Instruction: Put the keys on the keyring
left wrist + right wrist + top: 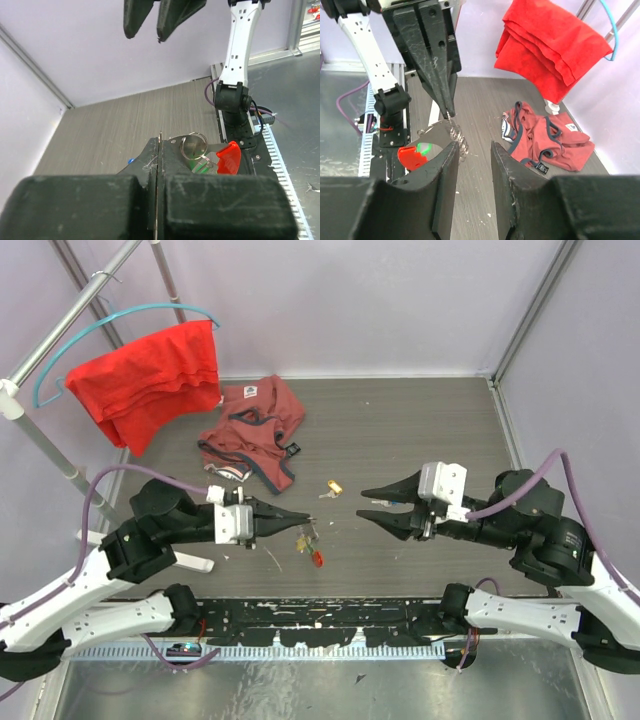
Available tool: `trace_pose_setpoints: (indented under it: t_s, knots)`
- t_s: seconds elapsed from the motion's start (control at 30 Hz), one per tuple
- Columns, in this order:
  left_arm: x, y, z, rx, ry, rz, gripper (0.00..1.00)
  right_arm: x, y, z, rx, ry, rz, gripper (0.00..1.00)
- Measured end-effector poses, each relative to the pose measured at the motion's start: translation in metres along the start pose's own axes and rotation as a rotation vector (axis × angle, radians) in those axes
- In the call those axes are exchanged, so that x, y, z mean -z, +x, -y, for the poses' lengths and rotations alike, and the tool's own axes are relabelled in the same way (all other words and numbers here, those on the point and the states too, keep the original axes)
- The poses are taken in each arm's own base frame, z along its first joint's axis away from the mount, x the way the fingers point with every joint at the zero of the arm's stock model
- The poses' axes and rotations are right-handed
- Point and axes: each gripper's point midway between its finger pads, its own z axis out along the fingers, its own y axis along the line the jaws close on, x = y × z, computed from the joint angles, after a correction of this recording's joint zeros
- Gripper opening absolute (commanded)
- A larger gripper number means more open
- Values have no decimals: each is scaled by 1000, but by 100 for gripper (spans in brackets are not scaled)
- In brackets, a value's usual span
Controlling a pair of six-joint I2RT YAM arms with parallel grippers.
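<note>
My left gripper (303, 519) is shut, pinching the thin silvery keyring (306, 536) at its tip. The ring hangs high above the table with its red oval tag (317, 558) and a green-headed key (202, 167) beside it. The left wrist view shows the ring (194, 145) and red tag (229, 157) just past the closed jaws of that gripper (160, 142), and a blue speck (131, 161) on the other side. A yellow-headed key (333, 487) lies alone on the table. My right gripper (361, 503) stands open, empty, facing the left one a short way to the right. In the right wrist view the ring (457, 136) hangs ahead of the right gripper (474, 146).
A maroon garment (252, 430) lies crumpled at the back left of the table. A red cloth (150, 380) hangs on a teal hanger from the metal rack (40, 455) at far left. Pale lavender walls close in the back and right sides.
</note>
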Motion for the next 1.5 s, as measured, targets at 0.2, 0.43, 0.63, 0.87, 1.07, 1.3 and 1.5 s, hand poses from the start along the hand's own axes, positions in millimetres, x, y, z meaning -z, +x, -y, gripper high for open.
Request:
trace_pose_setpoints:
  t_s: [0.2, 0.43, 0.63, 0.87, 1.07, 1.3, 1.5]
  knots:
    - [4, -12, 9, -76, 42, 85, 0, 2, -6, 5, -24, 39, 38, 38]
    - [13, -33, 20, -224, 100, 169, 0, -6, 3, 6, -47, 46, 13, 38]
    - [20, -35, 28, -375, 133, 210, 0, -7, 7, 7, -57, 56, 3, 38]
    - [22, -31, 34, -516, 174, 229, 0, -8, 12, 9, -60, 69, -10, 38]
    - [23, -17, 43, -613, 238, 198, 0, -10, 19, 15, -69, 104, -37, 38]
    - [29, -14, 48, -698, 285, 168, 0, -20, 41, 24, -86, 158, -126, 38]
    - [35, -13, 49, -755, 292, 158, 0, -29, 64, 35, -96, 218, -218, 42]
